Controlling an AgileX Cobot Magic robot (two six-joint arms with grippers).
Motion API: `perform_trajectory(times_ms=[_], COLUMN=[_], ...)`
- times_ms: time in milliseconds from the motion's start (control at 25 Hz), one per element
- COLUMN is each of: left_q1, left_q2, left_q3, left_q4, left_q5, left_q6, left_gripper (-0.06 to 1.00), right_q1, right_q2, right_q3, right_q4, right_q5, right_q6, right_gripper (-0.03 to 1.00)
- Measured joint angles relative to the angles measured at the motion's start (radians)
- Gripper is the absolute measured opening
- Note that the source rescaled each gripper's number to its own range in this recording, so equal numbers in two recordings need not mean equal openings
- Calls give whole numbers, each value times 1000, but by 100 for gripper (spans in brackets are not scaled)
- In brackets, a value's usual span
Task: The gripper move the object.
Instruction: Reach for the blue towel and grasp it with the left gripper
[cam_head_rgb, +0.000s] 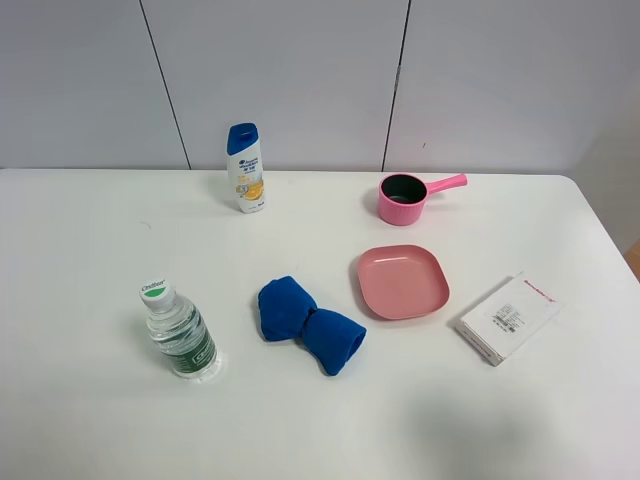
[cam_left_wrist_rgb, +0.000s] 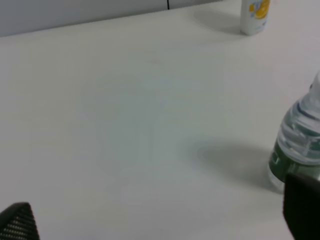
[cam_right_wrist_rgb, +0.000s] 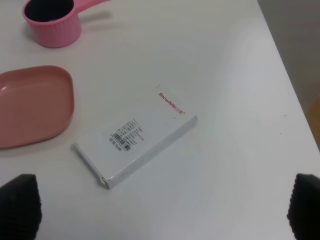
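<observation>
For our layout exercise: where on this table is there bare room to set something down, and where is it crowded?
Bare: the left stretch between shampoo bottle and water bottle, and the near strip in front of the blue cloth and white box. Crowded: centre-right, where cloth, pink plate and pink pot sit close.

The object (cam_head_rgb: 310, 325) is soft matt cloth, the water bottle (cam_head_rgb: 181, 338) clear plastic, the table (cam_head_rgb: 90, 250) smooth.
</observation>
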Motion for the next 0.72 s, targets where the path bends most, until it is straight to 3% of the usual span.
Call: perform_trajectory(times_ms=[360,720], left_q1=[0,-6], left_q2=[238,536], left_q3=[-159,-305], left_q4=[-8,-183], left_q5=[36,16], left_q6=[1,41], left_gripper=[100,100], right_q1=[0,0], right_q2=[0,0], right_q3=[0,0], right_q4=[0,0], right_q5=[0,0], right_q6=[0,0], right_gripper=[100,100])
